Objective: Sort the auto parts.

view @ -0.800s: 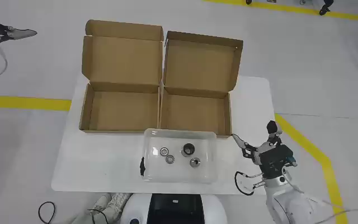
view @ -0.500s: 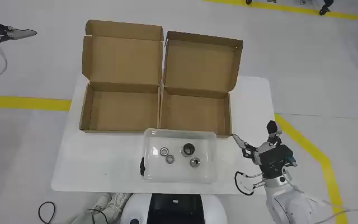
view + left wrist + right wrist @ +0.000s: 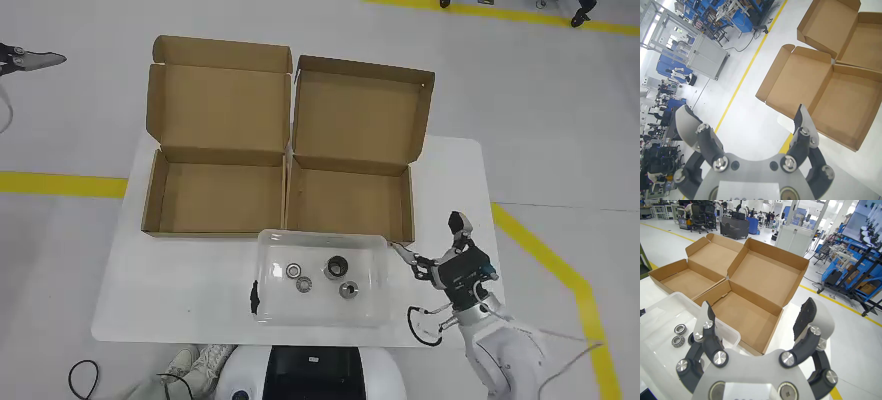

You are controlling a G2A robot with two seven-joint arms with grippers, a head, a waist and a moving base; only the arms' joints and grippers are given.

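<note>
The white desk [image 3: 450, 170] carries everything. At its far side you have 2 open cardboard boxes touching each other, the left box [image 3: 215, 195] and the right box [image 3: 345, 205], both with bare floors and with lids standing back. In front of them, touching their front walls or very nearly, lies the clear tray [image 3: 320, 234]. Its long axis runs left to right along the front of the desk.

The relation that matters for you is this: the right gripper [image 3: 430, 240] hangs just beside the right end of the tray, outside its wall, and all the parts lie to its left, inside the tray. Its jaws stand wide apart with nothing between them, as the right wrist view shows [image 3: 757, 306]. The left gripper [image 3: 742, 111] is also wide and holds nothing. Its own camera looks past the desk corner at the floor and the boxes, so I cannot place it against the tray. I judge that the right arm is the nearer one for the first pick.

The parts are 4, all small and round, so none has a long axis to line up with. The dark ring [image 3: 336, 266] is the biggest, black with a hole in the middle. The metal piece [image 3: 347, 290] is grey and lies nearest to the right gripper. A bearing [image 3: 293, 269] and a second bearing [image 3: 304, 284] lie close together more to the left, both shiny with ribbed sides. All 4 lie flat and apart from each other, so probably you must come from above.
</note>
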